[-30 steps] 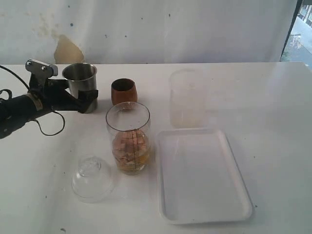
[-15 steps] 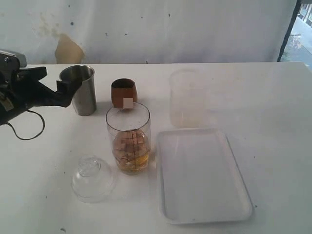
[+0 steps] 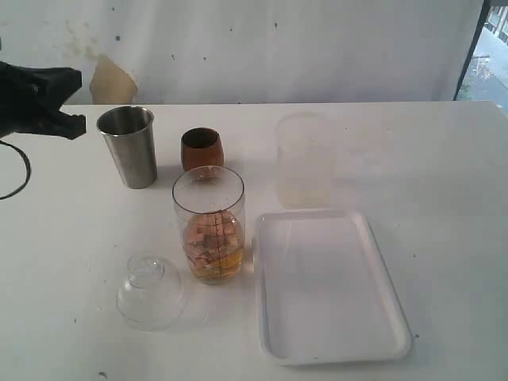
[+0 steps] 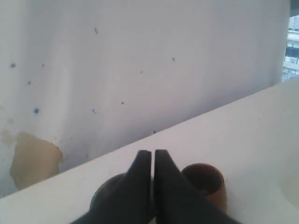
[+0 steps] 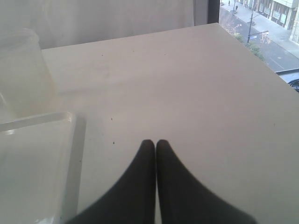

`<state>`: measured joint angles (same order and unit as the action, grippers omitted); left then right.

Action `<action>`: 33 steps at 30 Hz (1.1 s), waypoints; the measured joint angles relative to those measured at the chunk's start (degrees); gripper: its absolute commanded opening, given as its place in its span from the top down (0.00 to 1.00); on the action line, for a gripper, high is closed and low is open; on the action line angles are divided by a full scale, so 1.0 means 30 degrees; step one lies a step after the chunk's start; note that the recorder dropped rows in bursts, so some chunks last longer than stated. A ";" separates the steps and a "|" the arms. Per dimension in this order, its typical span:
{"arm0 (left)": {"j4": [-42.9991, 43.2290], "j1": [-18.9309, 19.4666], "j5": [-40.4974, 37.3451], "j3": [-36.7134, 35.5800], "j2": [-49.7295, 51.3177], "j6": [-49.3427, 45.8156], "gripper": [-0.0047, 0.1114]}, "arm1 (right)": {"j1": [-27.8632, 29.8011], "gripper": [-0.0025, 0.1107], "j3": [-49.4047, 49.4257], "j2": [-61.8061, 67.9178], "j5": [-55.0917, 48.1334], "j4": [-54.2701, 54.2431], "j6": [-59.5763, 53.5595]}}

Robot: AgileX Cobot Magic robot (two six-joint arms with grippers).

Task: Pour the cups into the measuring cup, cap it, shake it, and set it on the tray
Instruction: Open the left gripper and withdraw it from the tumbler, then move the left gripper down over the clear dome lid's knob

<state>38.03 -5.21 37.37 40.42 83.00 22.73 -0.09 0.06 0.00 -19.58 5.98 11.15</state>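
Note:
The steel tumbler point(image 3: 131, 147) stands upright at the back left, with the brown wooden cup point(image 3: 202, 148) to its right. In front of them, the clear measuring cup point(image 3: 209, 226) holds amber liquid and has no lid. The dome cap point(image 3: 149, 290) lies on the table at its front left. The white tray point(image 3: 325, 286) lies bare to the right. My left gripper point(image 3: 79, 125) hovers left of the tumbler, apart from it. In the left wrist view this gripper point(image 4: 153, 151) is shut on nothing. My right gripper point(image 5: 155, 141) is shut, off the exterior view.
A frosted translucent cup point(image 3: 303, 159) stands behind the tray; it also shows in the right wrist view as the frosted cup point(image 5: 21, 70), beside the tray's corner point(image 5: 32, 158). A black cable loops at the far left edge point(image 3: 12, 171). The wall rises behind the table.
My left gripper let go of the steel tumbler, drew back to the left and upward, and closed. The tumbler now stands free on the table.

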 measured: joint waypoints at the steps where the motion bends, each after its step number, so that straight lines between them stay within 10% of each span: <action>1: 0.0491 0.0000 -0.0262 0.0048 -0.0499 0.0470 0.96 | 0.0000 0.98 0.0000 0.0000 0.0000 0.0000 0.0000; 13: 0.3616 0.0000 -0.1040 0.2828 -0.4198 0.8320 0.96 | 0.0000 0.98 0.0000 0.0000 0.0000 0.0000 0.0000; 20: 0.7659 -0.0935 -1.5487 0.5799 -0.3957 1.1843 0.96 | 0.0000 0.98 0.0000 0.0000 0.0000 0.0000 0.0000; 33: -1.4478 -0.1331 -3.3498 1.3533 0.1544 -1.0291 0.85 | 0.0000 0.98 0.0000 0.0000 0.0000 0.0000 0.0040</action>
<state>-5.40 -9.21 -63.13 81.02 87.63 -8.15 -0.09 0.06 0.00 -19.58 5.98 11.27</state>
